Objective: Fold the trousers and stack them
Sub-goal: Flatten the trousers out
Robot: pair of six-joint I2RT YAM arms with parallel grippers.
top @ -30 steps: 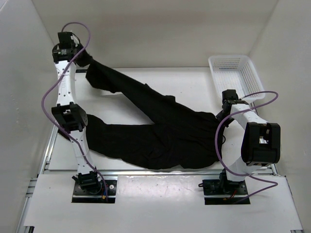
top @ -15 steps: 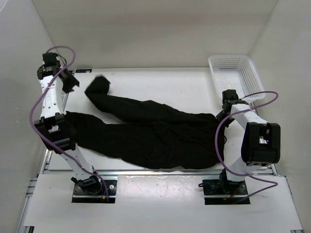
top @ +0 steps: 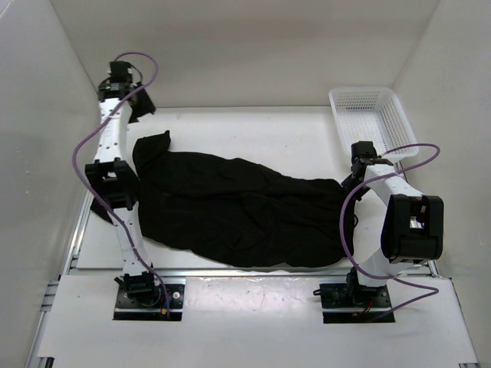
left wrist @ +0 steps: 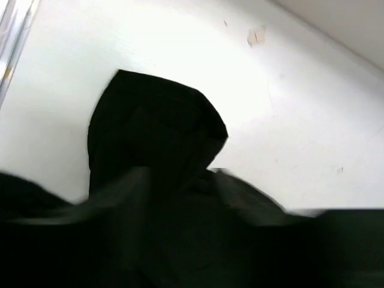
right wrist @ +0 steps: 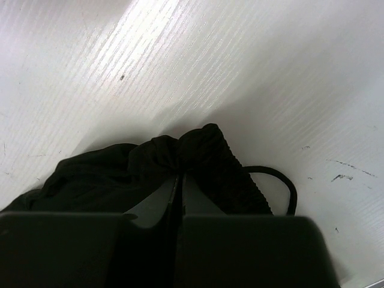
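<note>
The black trousers (top: pixel 238 211) lie spread across the table, both legs side by side and ending at the left (top: pixel 152 146). My left gripper (top: pixel 140 107) hovers at the back left, just beyond that leg end, apart from the cloth. In the blurred left wrist view its jaws stand wide, so the left gripper (left wrist: pixel 180 174) is open with the leg end (left wrist: pixel 153 132) lying on the table ahead. My right gripper (top: pixel 354 181) rests at the waist on the right. The right gripper (right wrist: pixel 180 175) is shut on the bunched waistband (right wrist: pixel 201 153), with a drawstring (right wrist: pixel 289 187) looping beside it.
A white mesh basket (top: pixel 393 98) stands at the back right corner. White walls close in the table at the left, back and right. The left arm's elbow (top: pixel 113 184) hangs over the trousers' left edge.
The left gripper opened and let go of the far leg's end. That leg swung toward the front and now lies beside the other leg. The right gripper has not moved.
</note>
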